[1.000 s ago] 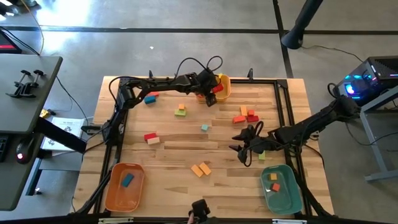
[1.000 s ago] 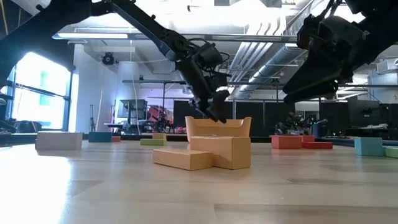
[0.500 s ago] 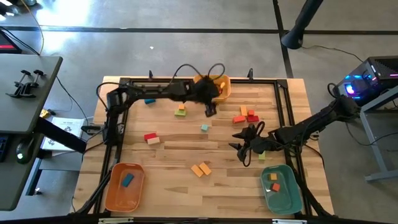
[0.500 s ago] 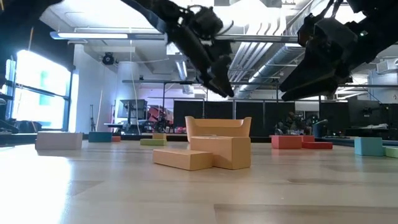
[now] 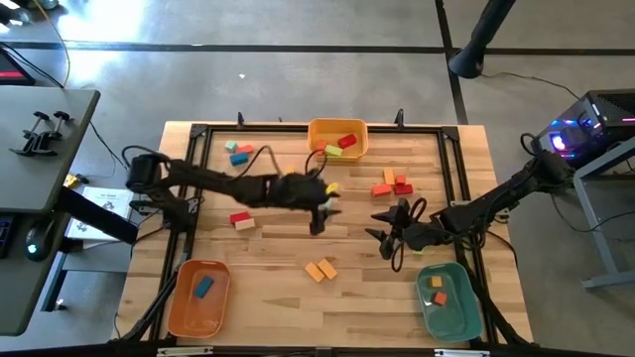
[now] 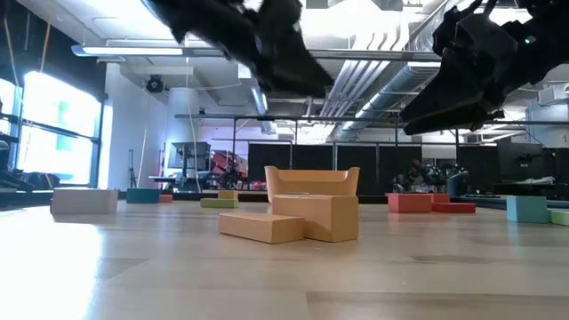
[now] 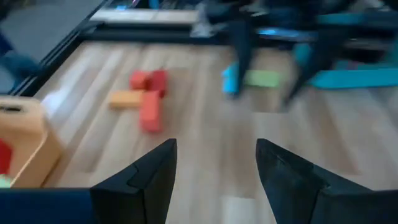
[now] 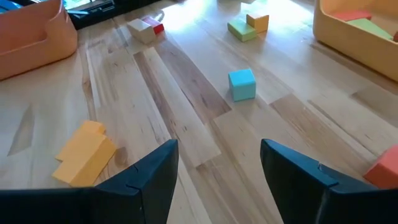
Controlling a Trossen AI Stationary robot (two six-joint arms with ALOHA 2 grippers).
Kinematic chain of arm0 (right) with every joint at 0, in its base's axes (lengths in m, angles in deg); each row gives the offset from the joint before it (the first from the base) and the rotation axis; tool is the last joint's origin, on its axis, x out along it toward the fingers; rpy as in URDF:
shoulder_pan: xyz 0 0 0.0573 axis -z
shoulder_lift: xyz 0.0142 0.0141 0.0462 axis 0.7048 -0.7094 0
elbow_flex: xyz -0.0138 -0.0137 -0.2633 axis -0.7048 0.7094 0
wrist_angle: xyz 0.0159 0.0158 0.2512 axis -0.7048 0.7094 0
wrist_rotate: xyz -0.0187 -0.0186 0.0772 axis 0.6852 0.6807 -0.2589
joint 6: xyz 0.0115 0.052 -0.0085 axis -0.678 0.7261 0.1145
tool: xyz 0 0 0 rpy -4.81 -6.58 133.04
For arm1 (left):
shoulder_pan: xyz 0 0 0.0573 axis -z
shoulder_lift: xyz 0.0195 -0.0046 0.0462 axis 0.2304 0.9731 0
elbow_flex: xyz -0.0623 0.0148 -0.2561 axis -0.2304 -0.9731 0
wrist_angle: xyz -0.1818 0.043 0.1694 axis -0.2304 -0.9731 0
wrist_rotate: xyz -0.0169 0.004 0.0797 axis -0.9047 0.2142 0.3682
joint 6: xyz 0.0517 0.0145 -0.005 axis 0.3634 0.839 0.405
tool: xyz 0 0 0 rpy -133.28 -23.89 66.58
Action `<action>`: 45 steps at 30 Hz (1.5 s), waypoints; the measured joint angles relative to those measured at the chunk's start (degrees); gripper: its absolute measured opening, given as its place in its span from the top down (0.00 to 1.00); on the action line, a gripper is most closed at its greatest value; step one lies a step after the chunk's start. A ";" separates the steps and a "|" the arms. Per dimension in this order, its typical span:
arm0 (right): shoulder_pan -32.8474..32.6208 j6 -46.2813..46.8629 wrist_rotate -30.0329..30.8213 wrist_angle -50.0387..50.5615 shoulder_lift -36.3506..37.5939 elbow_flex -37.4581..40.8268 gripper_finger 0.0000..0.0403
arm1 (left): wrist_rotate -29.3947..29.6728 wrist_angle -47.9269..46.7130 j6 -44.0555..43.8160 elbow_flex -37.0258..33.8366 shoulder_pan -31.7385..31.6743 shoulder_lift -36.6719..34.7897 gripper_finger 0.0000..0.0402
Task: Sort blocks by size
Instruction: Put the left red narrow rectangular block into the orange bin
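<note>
A second ago my left hand [image 5: 319,210] was up at the yellow bin [image 5: 337,138] on the far edge of the surface [image 5: 278,268]; now it has swung back to the middle, with the arm stretched high across the boards. Its fingers [image 7: 146,180] stand apart with nothing between them. My right hand [image 5: 389,236] has not moved: it hovers near the teal bin [image 5: 448,299], fingers [image 8: 149,177] spread and empty.

I can read no writing or labels anywhere.

The blocks lie scattered. A red and a green block [image 5: 340,145] sit in the yellow bin. A small teal cube [image 8: 242,84] sits alone mid-surface. Two orange bars [image 5: 319,269] lie touching side by side at the near centre, their long axes slanted across the grain. A red and orange cluster [image 5: 391,184] sits toward the right side, a red and pale pair [image 5: 241,219] toward the left. The orange bin [image 5: 198,297] holds one teal block [image 5: 203,288], lying aslant.
</note>
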 joint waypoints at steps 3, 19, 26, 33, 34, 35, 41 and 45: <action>0.01 -1.17 0.00 -1.21 0.00 0.00 0.44 | 1.93 2.64 0.65 -1.02 4.25 -1.53 0.49; 0.08 -4.37 -0.40 -2.92 -0.07 -0.01 0.44 | 13.41 13.18 -3.95 -9.12 15.87 -1.80 0.49; 1.56 -9.54 -0.44 -4.21 -0.07 0.00 0.44 | 20.35 12.86 -7.71 -12.19 17.02 -1.80 0.49; 3.67 -12.88 -0.44 -5.41 -0.07 0.00 0.44 | 30.97 -10.72 -24.82 -11.81 17.83 -2.52 0.49; 3.94 -12.90 -0.46 -5.42 -0.07 0.00 0.44 | 30.91 -16.29 -28.80 -11.03 17.83 -3.03 0.49; 4.21 -12.95 -0.46 -5.43 -0.07 0.00 0.44 | 30.89 -22.50 -33.06 -10.16 17.83 -3.78 0.49; 5.50 -13.77 -0.44 -5.63 -0.07 0.00 0.44 | 29.03 -58.20 -57.91 -6.18 18.68 -9.20 0.49; 5.61 -14.23 -0.44 -5.63 -0.07 0.00 0.44 | 17.60 -72.64 -70.89 -6.82 16.01 -12.77 0.49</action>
